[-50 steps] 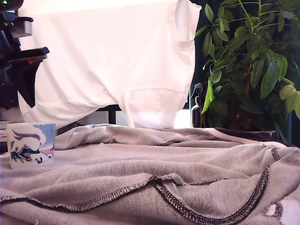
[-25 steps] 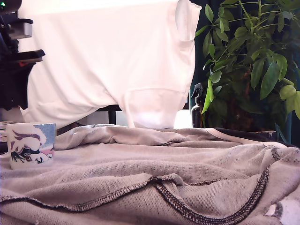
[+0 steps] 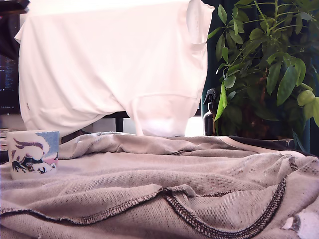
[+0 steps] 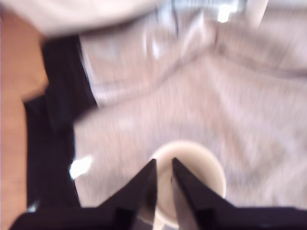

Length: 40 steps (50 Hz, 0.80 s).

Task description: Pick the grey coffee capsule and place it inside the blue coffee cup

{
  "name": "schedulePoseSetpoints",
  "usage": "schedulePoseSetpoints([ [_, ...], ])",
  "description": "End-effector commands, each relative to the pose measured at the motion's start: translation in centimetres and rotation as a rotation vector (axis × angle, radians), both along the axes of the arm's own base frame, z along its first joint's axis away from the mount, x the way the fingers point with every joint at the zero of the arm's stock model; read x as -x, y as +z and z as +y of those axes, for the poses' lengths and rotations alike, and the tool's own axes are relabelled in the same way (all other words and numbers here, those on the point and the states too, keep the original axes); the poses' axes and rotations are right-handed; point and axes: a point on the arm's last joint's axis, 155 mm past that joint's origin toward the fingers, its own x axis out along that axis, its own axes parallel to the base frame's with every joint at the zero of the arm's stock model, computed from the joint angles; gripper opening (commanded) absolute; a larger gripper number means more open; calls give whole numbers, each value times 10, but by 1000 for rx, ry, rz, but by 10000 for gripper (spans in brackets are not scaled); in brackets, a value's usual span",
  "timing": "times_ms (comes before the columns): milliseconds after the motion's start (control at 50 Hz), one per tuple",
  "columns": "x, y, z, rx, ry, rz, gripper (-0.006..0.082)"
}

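The grey cloth [image 3: 189,184] drapes everything, hiding the counter. The blue coffee cup [image 3: 33,153] stands at the exterior view's left. My end effector [image 4: 163,165], blurred, fingers nearly together, hangs over its rim; the capsule I cannot make out.

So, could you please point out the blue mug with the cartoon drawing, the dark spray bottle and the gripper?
Blue mug with cartoon drawing [image 3: 33,154]: exterior view, on its printed side.
Dark spray bottle [image 3: 209,121]: exterior view, on its body.
Gripper [image 4: 164,163]: wrist view, between its fingertips.
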Motion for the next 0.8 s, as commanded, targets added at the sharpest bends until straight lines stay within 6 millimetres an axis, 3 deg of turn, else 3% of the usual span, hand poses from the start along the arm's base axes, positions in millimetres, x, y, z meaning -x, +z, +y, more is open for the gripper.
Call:
schedulePoseSetpoints([
  [0,5,-11,5,-4,7,-21,-23],
  [420,24,15,28,-18,52,-382,-23],
  [780,31,15,27,-3,48,-424,-23],
])
